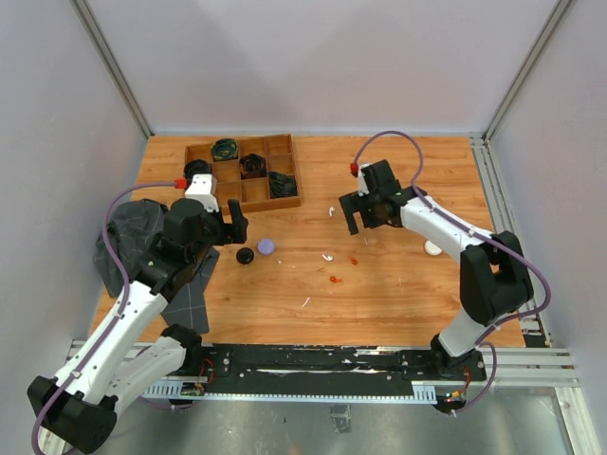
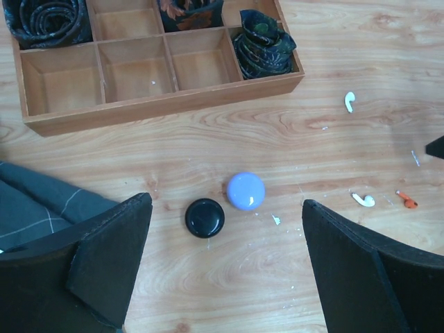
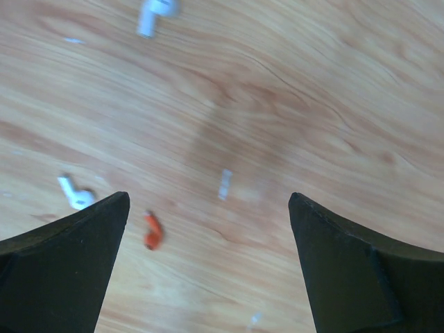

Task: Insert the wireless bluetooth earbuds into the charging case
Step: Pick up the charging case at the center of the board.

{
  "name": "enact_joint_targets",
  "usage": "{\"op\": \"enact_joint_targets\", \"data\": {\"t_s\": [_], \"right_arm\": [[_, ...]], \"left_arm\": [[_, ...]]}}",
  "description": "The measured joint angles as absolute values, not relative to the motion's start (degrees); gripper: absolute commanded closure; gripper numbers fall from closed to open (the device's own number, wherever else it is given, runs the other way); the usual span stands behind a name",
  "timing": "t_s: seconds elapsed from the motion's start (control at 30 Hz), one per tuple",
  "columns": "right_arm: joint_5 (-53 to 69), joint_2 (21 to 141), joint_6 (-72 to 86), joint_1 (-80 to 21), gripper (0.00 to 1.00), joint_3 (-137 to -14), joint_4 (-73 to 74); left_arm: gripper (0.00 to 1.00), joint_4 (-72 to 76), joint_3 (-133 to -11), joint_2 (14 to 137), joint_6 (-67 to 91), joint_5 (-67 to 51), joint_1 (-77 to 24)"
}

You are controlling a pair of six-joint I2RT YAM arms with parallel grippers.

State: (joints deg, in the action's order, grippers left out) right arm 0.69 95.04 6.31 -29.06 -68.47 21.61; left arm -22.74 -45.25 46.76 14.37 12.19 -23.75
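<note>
An orange-red earbud (image 3: 152, 232) lies on the wooden table, just inside the left finger of my open right gripper (image 3: 208, 197). It also shows in the top view (image 1: 353, 260) and the left wrist view (image 2: 407, 201). A second orange-red bit (image 1: 335, 280) lies nearer the front. No lavender earbud shows. My left gripper (image 2: 225, 202) is open above a black round puck (image 2: 205, 217) and a lavender round puck (image 2: 245, 191). I cannot tell which thing is the charging case.
White earbud-shaped pieces (image 2: 363, 200) (image 2: 349, 101) lie among the scraps. A wooden compartment tray (image 1: 245, 194) with dark rolled cloth stands at the back left. A dark cloth (image 1: 133, 242) lies at the left. A white round object (image 1: 432, 248) lies by the right arm.
</note>
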Motion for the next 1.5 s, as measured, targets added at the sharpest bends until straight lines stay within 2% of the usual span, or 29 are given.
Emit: {"op": "enact_joint_targets", "data": {"t_s": [0.33, 0.6, 0.83, 1.3, 1.5], "right_arm": [[-4.86, 90.08, 8.43, -12.53, 0.00, -62.39, 27.24], [-6.50, 88.88, 13.23, -1.26, 0.04, -57.45, 26.50], [-5.78, 90.65, 16.16, 1.78, 0.15, -55.31, 24.01], [-5.58, 94.04, 19.77, 3.38, 0.53, -53.49, 19.94], [-5.21, 92.38, 19.88, 2.59, 0.56, -51.90, 19.27]], "left_arm": [[0.05, -22.74, -45.19, 45.45, 14.39, 11.75, -23.75], [0.05, -22.72, -45.19, 45.23, 14.39, 11.75, -23.75], [0.05, -22.70, -45.19, 45.23, 14.37, 11.70, -23.75], [0.05, -22.33, -45.08, 45.25, 14.17, 10.20, -23.75], [0.06, -21.74, -45.08, 46.04, 14.26, 6.63, -23.75]]}}
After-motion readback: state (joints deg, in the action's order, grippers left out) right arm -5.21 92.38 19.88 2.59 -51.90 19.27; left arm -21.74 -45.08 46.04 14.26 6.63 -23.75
